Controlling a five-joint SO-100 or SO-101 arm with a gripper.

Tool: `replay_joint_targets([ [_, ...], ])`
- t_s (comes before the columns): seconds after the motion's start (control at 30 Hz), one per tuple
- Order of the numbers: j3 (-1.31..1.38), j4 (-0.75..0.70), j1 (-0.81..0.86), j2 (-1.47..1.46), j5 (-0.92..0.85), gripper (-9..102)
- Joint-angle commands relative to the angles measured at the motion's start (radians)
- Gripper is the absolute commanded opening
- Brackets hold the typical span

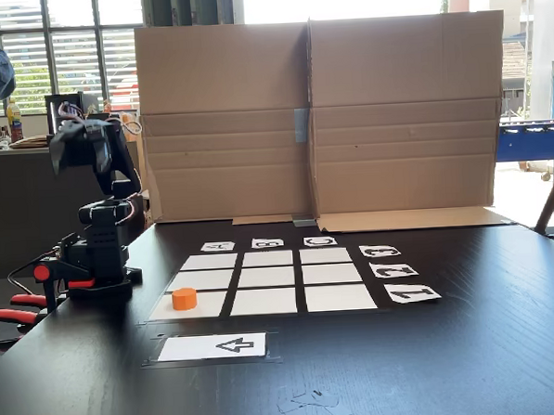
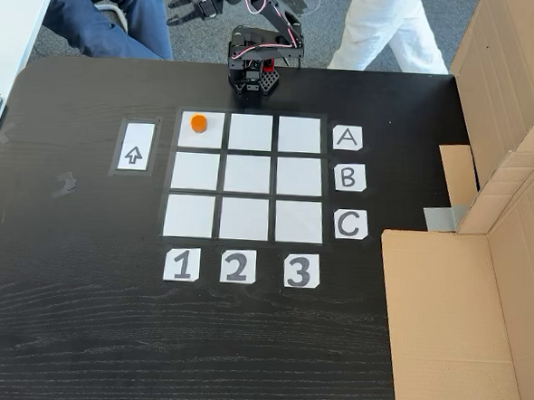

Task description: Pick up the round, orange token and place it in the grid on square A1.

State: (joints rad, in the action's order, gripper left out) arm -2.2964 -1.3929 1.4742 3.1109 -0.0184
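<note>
One fixed view stands low at the table [image 1: 470, 346] edge, looking level across the dark top toward the cardboard wall [image 1: 319, 122] and windows behind, with the grid [image 1: 272, 282] at mid-distance and the arm [image 1: 97, 226] at left. The other fixed view looks steeply down from above, the arm [image 2: 258, 45] at the top edge and the cardboard [image 2: 480, 267] at right. Both fixed views share the grid [image 2: 246, 176], the label cards, the arrow card [image 1: 213, 347] and the arm's base.
</note>
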Motion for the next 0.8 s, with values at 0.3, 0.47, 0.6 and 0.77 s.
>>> replay_joint_targets([
  [0.3,-0.371,0.009,0.035,0.097,0.034,25],
  [0.47,-0.463,0.044,0.038,0.106,0.057,25],
  [0.6,-0.543,0.109,0.041,0.123,0.087,26],
  [0.77,-0.597,0.166,0.055,0.135,0.104,25],
])
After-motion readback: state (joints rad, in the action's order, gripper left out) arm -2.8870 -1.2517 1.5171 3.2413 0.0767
